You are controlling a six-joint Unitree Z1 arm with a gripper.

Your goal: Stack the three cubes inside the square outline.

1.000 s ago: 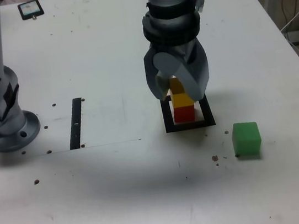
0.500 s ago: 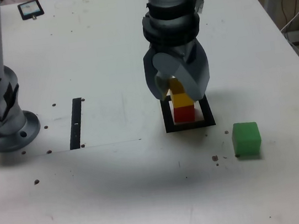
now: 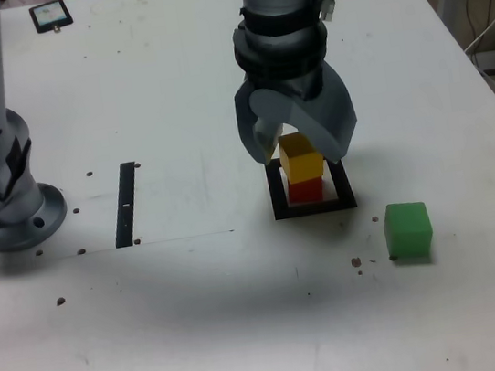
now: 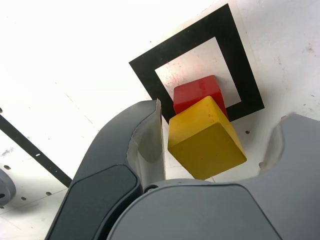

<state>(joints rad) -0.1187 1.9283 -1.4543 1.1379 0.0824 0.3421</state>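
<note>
So the gripper [image 3: 301,146] has its jaws spread apart, one on each side of the yellow cube [image 3: 301,157], a visible gap on both sides in the wrist view, nothing gripped. Yellow cube sits on the red cube [image 3: 303,190], which stands inside the square outline [image 3: 279,211] on the white table [image 3: 169,86]. In the wrist view the yellow one looks a bit turned and offset against the red below (could be the viewing angle, hard to say). Green cube [image 3: 408,230] lies on the table to the exterior view's right of the outline and nearer the camera, well apart from the stack, untouched.

Step in hand, as I judge it: release and clear off the two-cube stack. To do it well, lift straight up with the jaws wide, no sideways drift until the fingertips are above the yellow top, since a brush from either finger could knock it off the red. Then over to the green cube, grip it squarely on flat faces, and set it down level on the yellow.

Black strip [image 3: 126,203] at the exterior view's left plays no part.
</note>
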